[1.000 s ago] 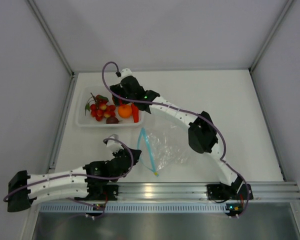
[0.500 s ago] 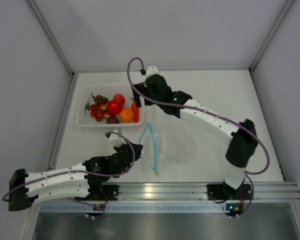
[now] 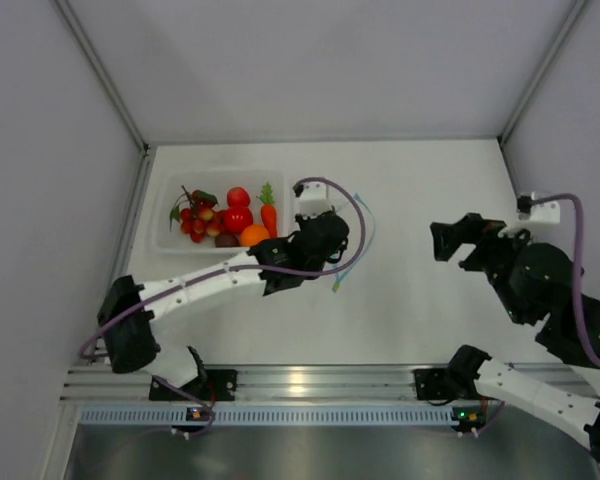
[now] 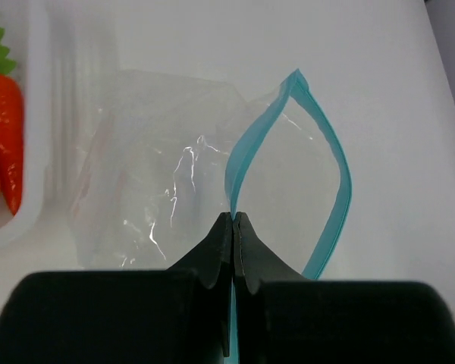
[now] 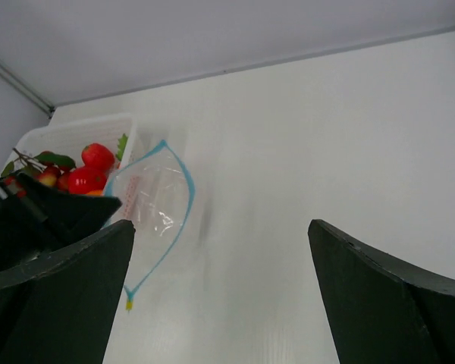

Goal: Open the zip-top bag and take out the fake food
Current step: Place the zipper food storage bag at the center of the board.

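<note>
The left gripper is clamped on the zip-top bag just beside the tray holding the fake food, the right gripper gaping far off, so a one-sided pull may drag the limp bag along.

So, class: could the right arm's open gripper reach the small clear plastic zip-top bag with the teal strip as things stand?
Probably yes. Only white table shows between the right gripper and the zip-top bag. The left gripper pinches its teal strip, but from the other side.
</note>
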`<control>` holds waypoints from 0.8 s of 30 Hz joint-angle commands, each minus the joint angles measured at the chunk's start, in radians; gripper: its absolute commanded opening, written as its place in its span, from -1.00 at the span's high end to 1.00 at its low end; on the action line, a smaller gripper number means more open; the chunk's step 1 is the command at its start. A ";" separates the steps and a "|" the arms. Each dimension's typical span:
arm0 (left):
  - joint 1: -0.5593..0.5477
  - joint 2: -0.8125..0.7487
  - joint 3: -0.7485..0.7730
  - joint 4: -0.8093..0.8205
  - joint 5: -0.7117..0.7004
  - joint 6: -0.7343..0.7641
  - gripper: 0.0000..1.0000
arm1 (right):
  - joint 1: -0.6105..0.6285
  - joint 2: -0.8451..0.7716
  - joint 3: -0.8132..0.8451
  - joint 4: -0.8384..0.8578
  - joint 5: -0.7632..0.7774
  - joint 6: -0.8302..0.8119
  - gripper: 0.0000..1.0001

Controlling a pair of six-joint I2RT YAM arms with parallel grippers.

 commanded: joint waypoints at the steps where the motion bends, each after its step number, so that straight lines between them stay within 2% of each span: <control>1: 0.010 0.174 0.165 0.008 0.055 0.126 1.00 | -0.010 -0.118 -0.022 -0.195 0.066 0.058 -0.99; 6: 0.013 0.485 0.481 0.005 0.109 0.167 1.00 | -0.008 -0.169 0.043 -0.346 0.094 0.062 -0.99; 7: 0.013 0.486 0.481 0.006 0.108 0.167 1.00 | -0.010 -0.173 0.044 -0.359 0.098 0.062 -0.99; 11: 0.018 0.659 0.653 0.005 0.138 0.161 1.00 | -0.008 -0.213 0.056 -0.414 0.118 0.084 -0.99; 16: 0.026 0.793 0.864 0.005 0.207 0.149 1.00 | -0.008 -0.242 0.045 -0.451 0.124 0.102 -0.99; 17: 0.029 0.826 0.897 0.005 0.224 0.156 0.64 | -0.008 -0.244 0.042 -0.459 0.127 0.110 -0.99; 21: 0.032 0.816 0.939 -0.007 0.267 0.167 0.22 | -0.008 -0.253 0.024 -0.483 0.138 0.121 -0.99; 22: 0.032 0.778 0.911 -0.007 0.270 0.175 -0.03 | -0.007 -0.262 0.010 -0.476 0.131 0.118 -0.99; 23: 0.033 0.752 0.891 -0.007 0.264 0.179 -0.16 | -0.007 -0.269 0.002 -0.465 0.129 0.114 -0.99; 24: 0.032 0.721 0.865 -0.004 0.261 0.185 -0.46 | -0.008 -0.273 -0.008 -0.438 0.111 0.110 -0.99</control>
